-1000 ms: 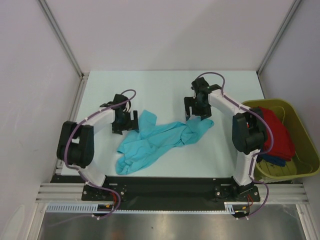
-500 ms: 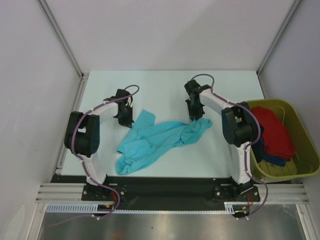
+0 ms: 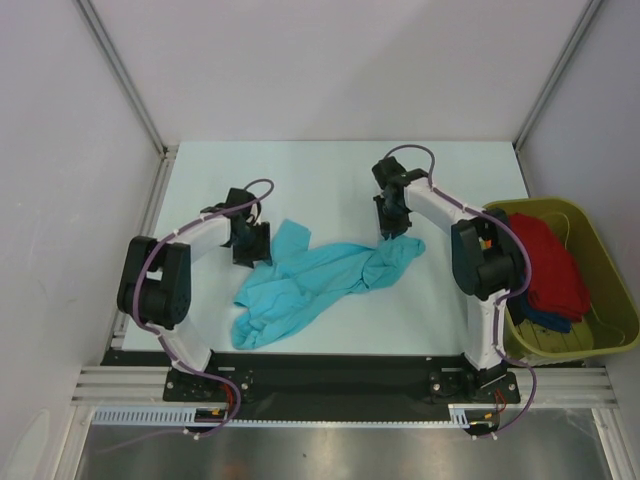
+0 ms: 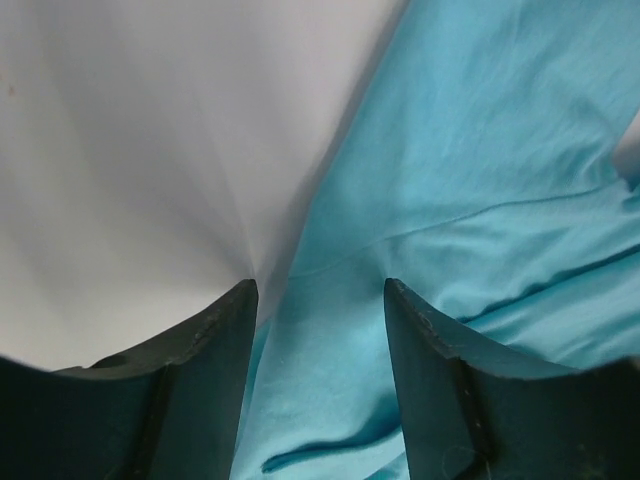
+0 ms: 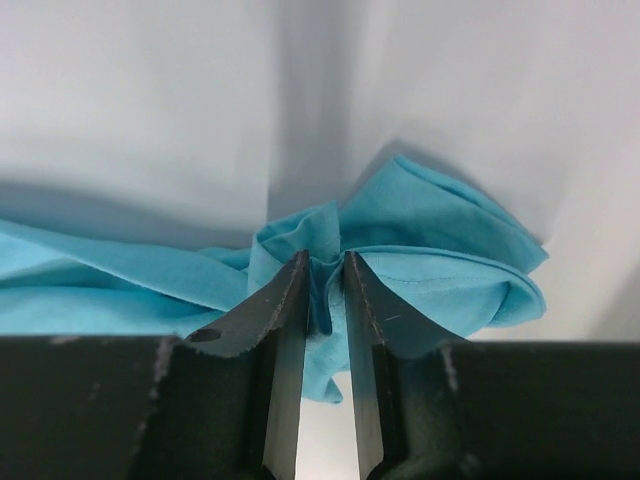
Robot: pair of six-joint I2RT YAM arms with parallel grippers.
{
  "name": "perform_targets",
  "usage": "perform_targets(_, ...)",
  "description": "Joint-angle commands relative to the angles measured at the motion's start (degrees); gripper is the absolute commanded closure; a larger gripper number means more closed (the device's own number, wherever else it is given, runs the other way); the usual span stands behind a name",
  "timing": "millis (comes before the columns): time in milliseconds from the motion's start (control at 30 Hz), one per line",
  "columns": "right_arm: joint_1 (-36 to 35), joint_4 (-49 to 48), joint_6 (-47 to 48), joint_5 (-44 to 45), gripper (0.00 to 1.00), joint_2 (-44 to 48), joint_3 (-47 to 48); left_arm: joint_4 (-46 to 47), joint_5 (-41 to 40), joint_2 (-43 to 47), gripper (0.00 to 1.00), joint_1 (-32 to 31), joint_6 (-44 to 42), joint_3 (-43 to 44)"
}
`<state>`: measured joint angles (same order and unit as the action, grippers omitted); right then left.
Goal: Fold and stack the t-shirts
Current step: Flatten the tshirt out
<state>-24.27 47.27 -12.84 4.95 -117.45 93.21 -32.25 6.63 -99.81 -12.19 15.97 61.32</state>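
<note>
A turquoise t-shirt (image 3: 320,275) lies crumpled across the middle of the white table. My left gripper (image 3: 254,243) sits low at the shirt's upper left edge. In the left wrist view its jaws (image 4: 318,285) stand apart, with flat turquoise cloth (image 4: 470,170) lying between and beyond them; it is open and pinches nothing. My right gripper (image 3: 393,228) is at the shirt's right end. In the right wrist view the right gripper (image 5: 325,258) is shut on a bunched fold of the turquoise cloth (image 5: 440,250). A red t-shirt (image 3: 548,258) and a dark blue one (image 3: 545,318) lie in the tub.
An olive-green plastic tub (image 3: 600,340) stands at the table's right edge, beside the right arm. White walls with metal corner posts enclose the table on the left, back and right. Bare table top (image 3: 320,180) shows behind the shirt.
My right gripper came down onto the shirt's right end and its wide jaws closed on a fold. The left gripper partly closed at the shirt's left edge; the shirt has barely shifted.
</note>
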Motion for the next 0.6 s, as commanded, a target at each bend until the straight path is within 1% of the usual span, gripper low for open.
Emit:
perform_targets(0, -0.2, -1.6, -0.9, -1.1, 0.74, 4.1, -2.3, 0.9, 1.3, 3.6, 0.42, 0.1, -0.1, -2.6)
perform_targets(33, -0.2, -1.8, -1.0, -1.0, 0.75, 4.1, -2.7, 1.1, 3.1, 3.4, 0.44, 0.1, -0.2, -3.0)
perform_targets(133, 0.2, -2.0, -1.5, -0.5, 0.75, 2.8, -2.8, 2.7, 6.4, 1.5, 0.62, 0.1, 0.0, -3.8)
perform_targets(167, 0.5, -2.4, -1.6, -0.6, 0.76, 2.7, -2.8, 3.1, 6.8, 1.0, 0.79, 0.1, 0.0, -3.4)
perform_targets(200, 0.7, -2.9, -1.6, -0.5, 0.78, 2.4, -2.9, 3.2, 6.7, 0.8, 0.88, 0.1, 0.0, -2.8)
perform_targets(233, 0.8, -3.3, -1.5, -0.2, 0.83, 1.9, -2.3, 2.4, 6.1, 1.2, 0.97, 0.1, 0.0, -2.1)
perform_targets(267, 1.0, -3.0, -1.3, 0.0, 0.87, 1.4, -1.5, 1.3, 3.4, 1.8, 1.0, 0.1, -0.1, 0.0)
perform_targets(300, 1.3, -2.5, -1.1, 0.2, 0.92, 1.2, -0.7, -0.3, 2.2, 3.6, 1.0, 0.1, -0.3, 1.2)
perform_targets(333, 1.5, -1.6, -1.0, 0.4, 1.0, 1.3, 0.1, -1.3, 0.5, 5.2, 1.0, 0.1, -0.7, 2.5)
perform_targets(367, 1.6, -1.1, -1.0, 0.7, 1.0, 1.6, 1.5, -2.2, -2.6, 6.8, 1.0, 0.1, -0.8, 5.4)
perform_targets(400, 1.7, -0.6, -1.0, 1.0, 1.0, 2.3, 2.0, -4.1, -4.2, 10.2, 1.0, 0.1, -0.9, 7.0)
perform_targets(500, 1.7, 2.0, -2.4, 2.1, 1.0, 7.7, 2.2, -7.0, -6.6, 15.5, 1.0, 0.1, -1.0, 13.5)
perform_targets(533, 1.7, 2.6, -3.8, 2.2, 1.0, 9.4, 2.1, -7.5, -8.4, 18.7, 1.0, 0.1, -0.9, 15.0)
perform_targets(567, 1.6, 3.0, -4.5, 2.5, 1.0, 13.8, 1.0, -7.7, -8.6, 20.8, 0.99, 0.1, -0.7, 17.1)
